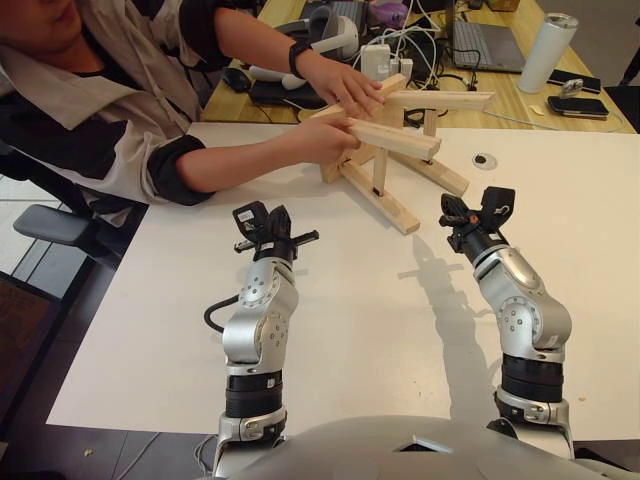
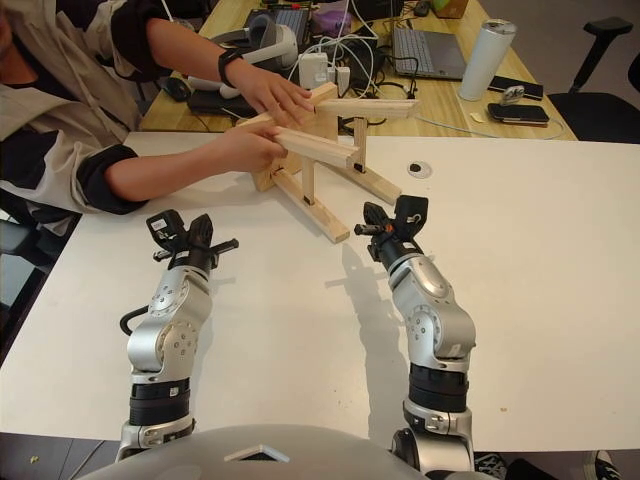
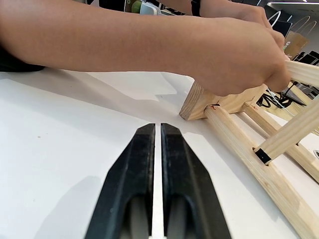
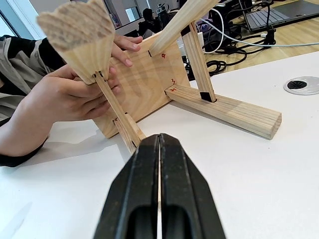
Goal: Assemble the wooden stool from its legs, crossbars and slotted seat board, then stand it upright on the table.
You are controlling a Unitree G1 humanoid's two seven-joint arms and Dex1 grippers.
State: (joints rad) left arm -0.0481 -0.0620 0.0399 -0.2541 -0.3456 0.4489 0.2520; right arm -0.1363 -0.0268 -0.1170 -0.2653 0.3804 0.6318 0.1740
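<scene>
Wooden stool (image 1: 400,140) on its side, four legs (image 1: 380,197); two hands (image 1: 345,85) (image 1: 320,140); two grippers (image 1: 268,222) (image 1: 478,210)

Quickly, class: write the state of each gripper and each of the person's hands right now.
Left gripper: shut, empty.
Right gripper: shut, empty.
Person's nearer hand: gripping a stool leg.
Person's farther hand: on the seat board.

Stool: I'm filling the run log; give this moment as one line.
stool: on its side, legs attached | person's hands: holding stool | left gripper: shut, empty | right gripper: shut, empty | upright: not yet
</scene>
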